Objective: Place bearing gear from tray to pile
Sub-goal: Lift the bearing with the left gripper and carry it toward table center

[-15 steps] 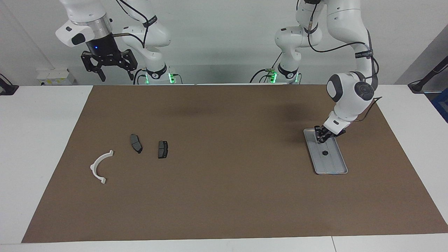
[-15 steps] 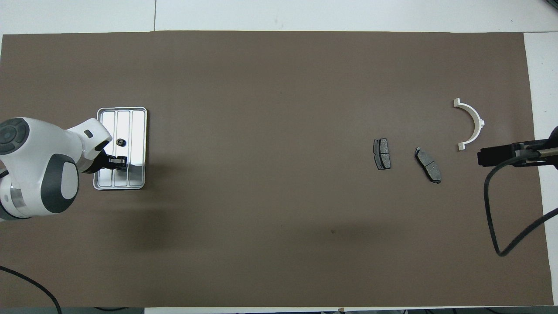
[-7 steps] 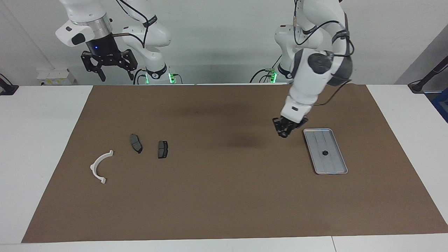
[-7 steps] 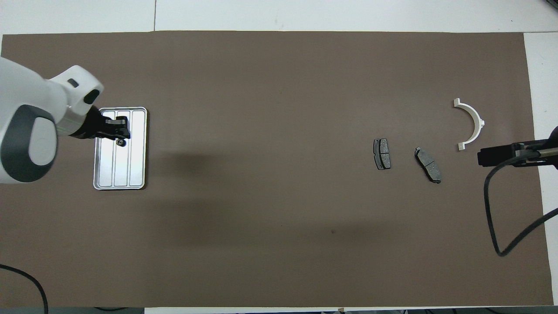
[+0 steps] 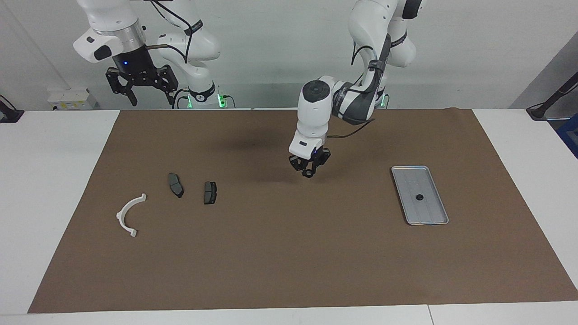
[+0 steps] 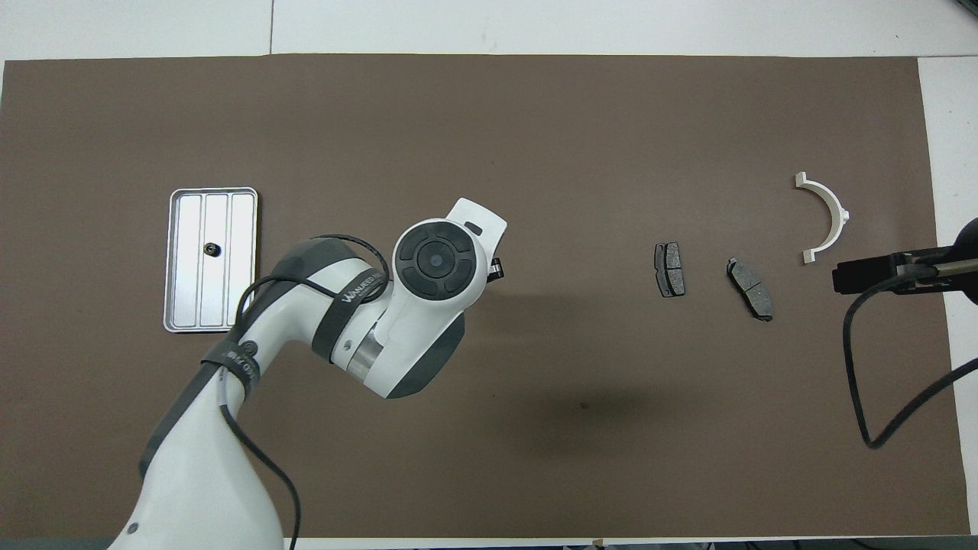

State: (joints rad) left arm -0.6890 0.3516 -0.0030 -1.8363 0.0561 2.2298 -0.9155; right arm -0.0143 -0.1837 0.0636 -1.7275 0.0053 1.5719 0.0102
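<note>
Right now my left hand (image 5: 309, 170) hangs over the bare middle of the brown paper mat (image 5: 289, 253) that covers the white desk (image 5: 45, 180), between the tray and the pile and well apart from both. My left arm bends out from its base, the forearm drops steeply, and the hand points almost straight down, clear of the mat, with its shadow on the paper just below it. The hand is drawn narrow, its tips a little apart while the outer links splay. Whether anything small is pinched there I cannot tell. From overhead my own round wrist joint covers nearly all of the hand.

My right hand (image 5: 151, 96) waits raised over the mat, toward the right arm's end, spread wide and holding nothing.

One small dark round bearing gear (image 5: 419, 197) (image 6: 209, 248) lies on the ribbed floor of the flat silver-grey rectangular metal tray (image 5: 408, 216) (image 6: 241, 305), about midway along it, touched by neither hand. That tray sits toward the left arm's end of the mat.

Toward the right arm's end lies the pile: a white half-ring plastic bracket (image 5: 121, 212) (image 6: 835, 205) and two dark grey brake pads (image 5: 175, 185) (image 5: 210, 192) (image 6: 670, 270) (image 6: 750, 289), all flat on the mat and apart from one another. The pads lie side by side, between the bracket and my left hand. Only open mat shows between my left hand and the nearer pad.
</note>
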